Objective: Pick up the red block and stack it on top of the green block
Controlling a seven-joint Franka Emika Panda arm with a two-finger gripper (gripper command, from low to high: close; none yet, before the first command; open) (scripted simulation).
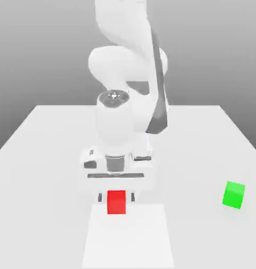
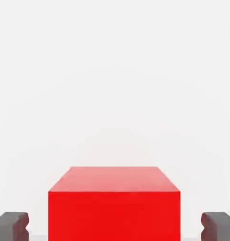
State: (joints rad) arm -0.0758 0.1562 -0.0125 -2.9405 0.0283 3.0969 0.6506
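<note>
The gripper [image 1: 116,198] was low over the worktop [image 1: 203,152], and the red block [image 1: 116,202] sat directly between its fingertips [image 2: 11,226]. They were spread, with a gap on each side of the cube, so the coming move was probably only to close. The green block [image 1: 234,194] lay well apart, toward the exterior view's right.

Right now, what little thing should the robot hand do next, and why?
Probably close the fingers. The red block sits between them with a gap showing on each side, so the gripper is around it but not squeezing yet. The green block waits apart on the table, toward the exterior view's right, with nothing on it.
</note>
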